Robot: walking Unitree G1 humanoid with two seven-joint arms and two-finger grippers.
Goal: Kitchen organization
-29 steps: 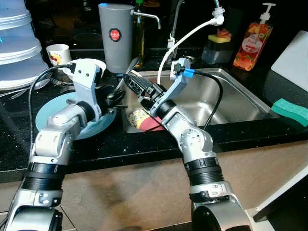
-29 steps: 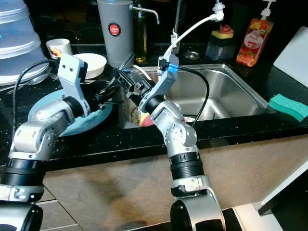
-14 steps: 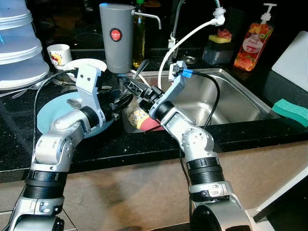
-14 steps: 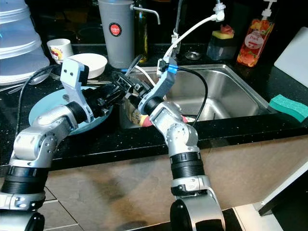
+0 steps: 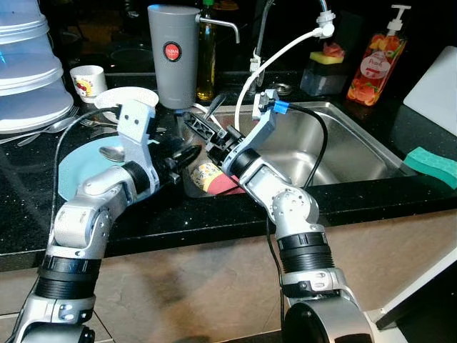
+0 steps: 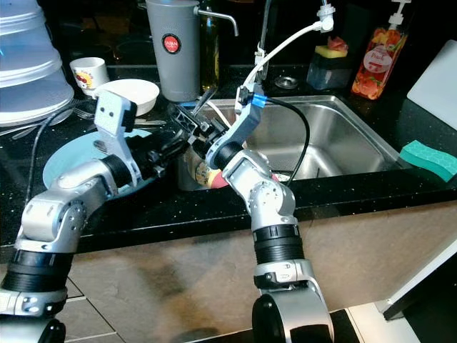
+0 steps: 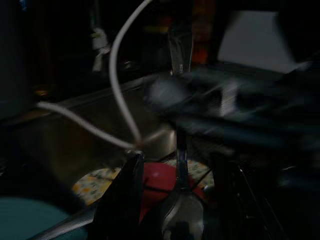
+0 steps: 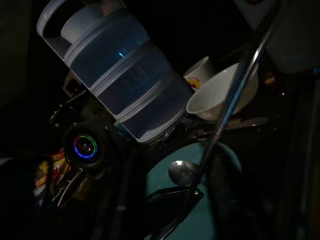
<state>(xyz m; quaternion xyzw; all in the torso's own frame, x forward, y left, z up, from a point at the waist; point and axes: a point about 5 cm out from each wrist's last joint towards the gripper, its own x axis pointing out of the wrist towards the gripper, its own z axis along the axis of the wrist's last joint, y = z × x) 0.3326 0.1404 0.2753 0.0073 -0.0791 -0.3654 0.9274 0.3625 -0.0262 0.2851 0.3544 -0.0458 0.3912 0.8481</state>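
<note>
Left eye view: both grippers meet at the sink's (image 5: pixel 357 153) left edge. The left gripper (image 5: pixel 187 155) has moved closer to the right gripper (image 5: pixel 201 128) and the plate (image 5: pixel 75 168) shows less, so a hand-over looks near. The right one pinches a spoon (image 5: pixel 212 107) above the sink's left edge. Its long line tilts up to the right, away from the grey jug (image 5: pixel 173 53). The left one's fingers are a little apart, holding nothing.

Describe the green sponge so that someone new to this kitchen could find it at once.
Start at the steel sink set in the black counter. Go to the counter on its right side, near the front edge; the sponge lies flat there. It is the only teal-green rectangular block, below a white board.
</note>
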